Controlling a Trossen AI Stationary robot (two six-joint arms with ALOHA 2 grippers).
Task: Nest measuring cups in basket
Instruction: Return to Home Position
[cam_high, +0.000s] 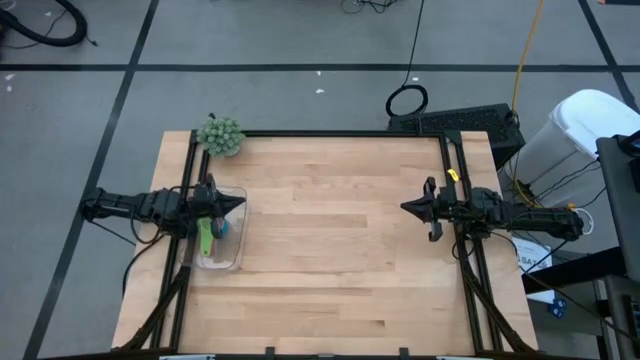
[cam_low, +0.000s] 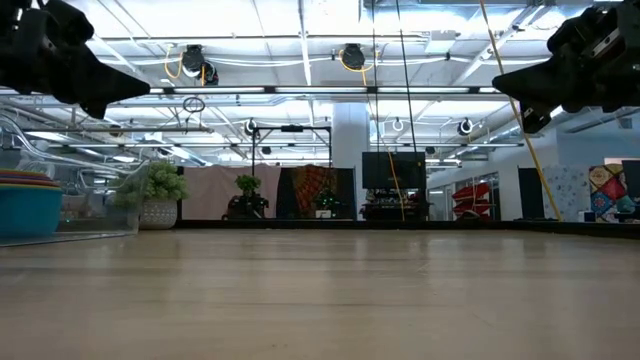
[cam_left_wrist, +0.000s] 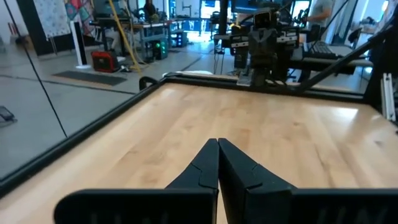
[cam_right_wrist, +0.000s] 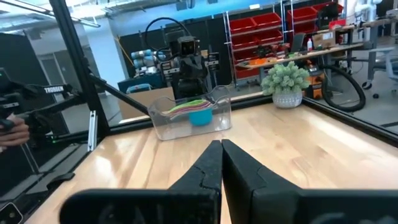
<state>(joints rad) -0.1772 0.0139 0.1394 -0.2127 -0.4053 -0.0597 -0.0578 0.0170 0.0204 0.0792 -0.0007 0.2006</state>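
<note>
Resting on the left side of the table (cam_high: 330, 230), the basket (cam_high: 238, 255) holds the stacked cups (cam_high: 212, 236), with the left claw (cam_high: 240, 203) above it and the right claw (cam_high: 405, 208) on the right side, both shut and empty, so pull back slowly and high, not bumping the basket.
</note>
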